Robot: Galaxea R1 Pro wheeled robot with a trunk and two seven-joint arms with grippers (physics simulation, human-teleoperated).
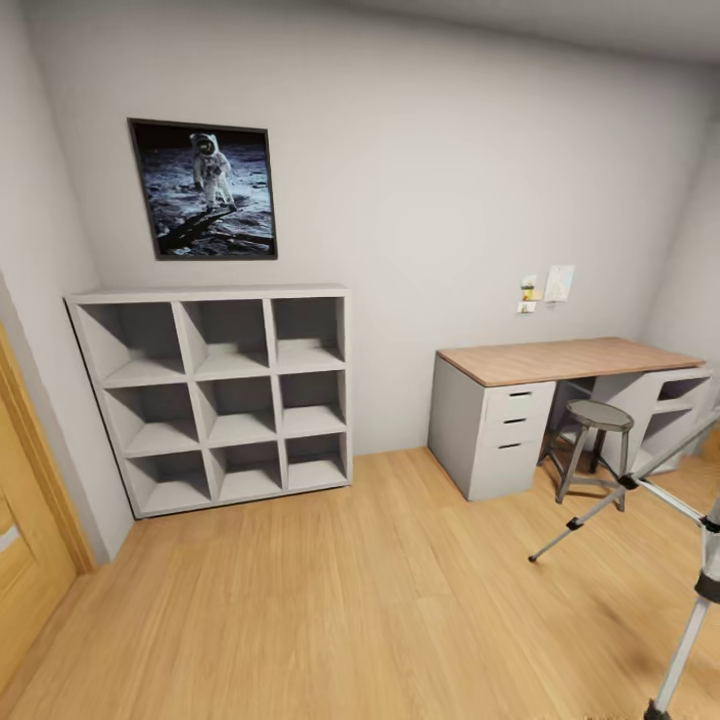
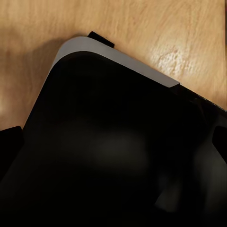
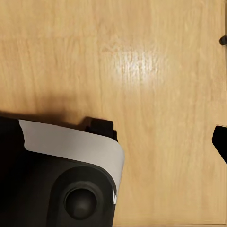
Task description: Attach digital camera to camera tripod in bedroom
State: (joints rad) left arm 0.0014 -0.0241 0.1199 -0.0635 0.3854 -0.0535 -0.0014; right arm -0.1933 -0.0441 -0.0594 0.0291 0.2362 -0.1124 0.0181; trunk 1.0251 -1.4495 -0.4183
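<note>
Silver-legged camera tripod (image 1: 690, 560) with black joints sits at the head view's right edge, half cut off, beside the round grey metal stool (image 1: 597, 418); wrist views just show robot base over wood floor (image 3: 156, 71), can't tell either end effector's state

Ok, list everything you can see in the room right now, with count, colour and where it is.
camera tripod: one, silver legs with black joints, partly in view at the right edge.
stool: one, grey metal, in front of the desk.
desk: one, wood top, white drawers, right wall side.
cube shelf: one, white, nine empty compartments, against the back wall.
astronaut picture: one, black frame, above the shelf.
door: one, wooden, left edge.
robot base: black and white, over the wood floor.
</note>
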